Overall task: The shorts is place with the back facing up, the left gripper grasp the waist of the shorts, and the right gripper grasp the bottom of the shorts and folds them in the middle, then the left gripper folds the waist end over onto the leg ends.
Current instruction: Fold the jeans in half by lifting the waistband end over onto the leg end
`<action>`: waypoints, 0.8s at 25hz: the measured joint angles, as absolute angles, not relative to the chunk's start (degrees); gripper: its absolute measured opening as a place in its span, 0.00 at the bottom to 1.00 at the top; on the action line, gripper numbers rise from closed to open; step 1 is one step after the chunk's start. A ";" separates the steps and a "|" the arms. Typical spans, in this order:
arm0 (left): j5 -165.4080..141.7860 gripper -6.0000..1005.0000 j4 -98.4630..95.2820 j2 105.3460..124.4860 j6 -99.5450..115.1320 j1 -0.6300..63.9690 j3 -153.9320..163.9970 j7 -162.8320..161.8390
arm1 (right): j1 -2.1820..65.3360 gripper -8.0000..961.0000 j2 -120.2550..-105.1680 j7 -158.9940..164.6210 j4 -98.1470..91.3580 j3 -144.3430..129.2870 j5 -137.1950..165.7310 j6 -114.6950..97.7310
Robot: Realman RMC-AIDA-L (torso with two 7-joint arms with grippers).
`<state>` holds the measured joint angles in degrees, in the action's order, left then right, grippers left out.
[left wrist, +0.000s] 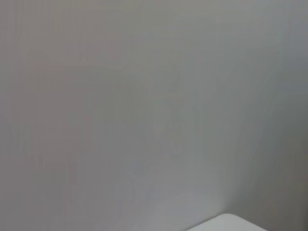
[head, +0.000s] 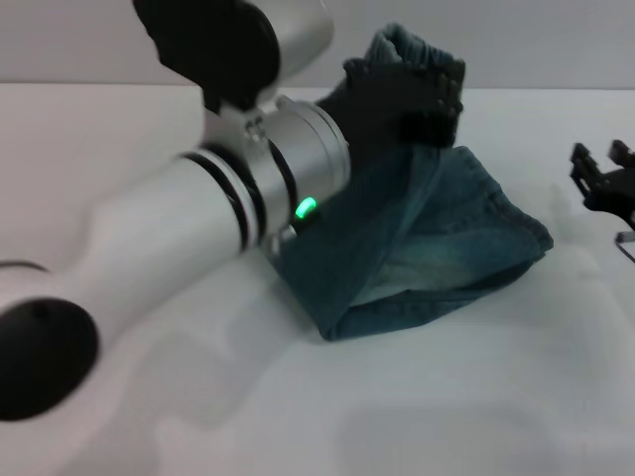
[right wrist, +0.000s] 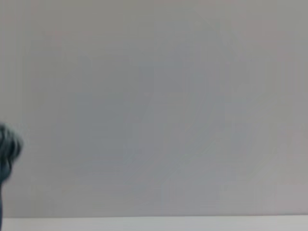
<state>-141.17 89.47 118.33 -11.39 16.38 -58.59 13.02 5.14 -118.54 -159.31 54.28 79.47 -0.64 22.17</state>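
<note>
- Left gripper (head: 412,104): black claw on a smooth silver-white cylindrical arm with a green light, jaws clamped on the waist (head: 417,55), held raised.
- Shorts (head: 437,248): soft faded blue denim, folded, lying mid-table (head: 476,397); no legible writing.
- Right gripper (head: 603,178): black prongs at the table's right edge, jaw state unclear.
</note>
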 joint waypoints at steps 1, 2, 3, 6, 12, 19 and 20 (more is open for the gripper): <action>-140.23 0.06 87.07 118.36 -8.75 16.95 -57.25 12.99 | 4.11 0.45 -118.54 -159.28 55.10 79.56 -0.63 22.25; -139.45 0.06 84.34 118.38 -4.87 17.80 -55.56 12.97 | 3.11 0.45 -118.54 -159.27 55.86 79.65 -0.62 22.30; -138.99 0.06 82.07 118.44 -1.69 18.45 -54.04 12.96 | 2.37 0.45 -118.54 -159.27 56.49 79.70 -0.62 22.33; -138.24 0.07 69.61 118.57 17.47 22.38 -45.02 12.14 | 0.99 0.45 -118.54 -159.06 57.42 79.77 -0.56 22.34; -137.93 0.08 55.93 118.81 36.43 27.42 -37.82 2.55 | -0.45 0.45 -118.68 -158.88 57.89 79.74 -0.09 22.34; -138.42 0.26 51.14 118.62 46.07 26.36 -36.37 0.88 | -0.81 0.45 -118.69 -158.85 57.92 79.13 0.01 22.40; -138.49 0.30 50.36 118.60 47.64 26.11 -35.98 0.88 | -0.97 0.45 -118.69 -158.85 57.95 78.95 0.01 22.60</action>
<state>-138.49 50.37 118.60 47.64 26.11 -35.98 0.88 -0.97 -118.69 -158.85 57.95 78.95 0.01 22.60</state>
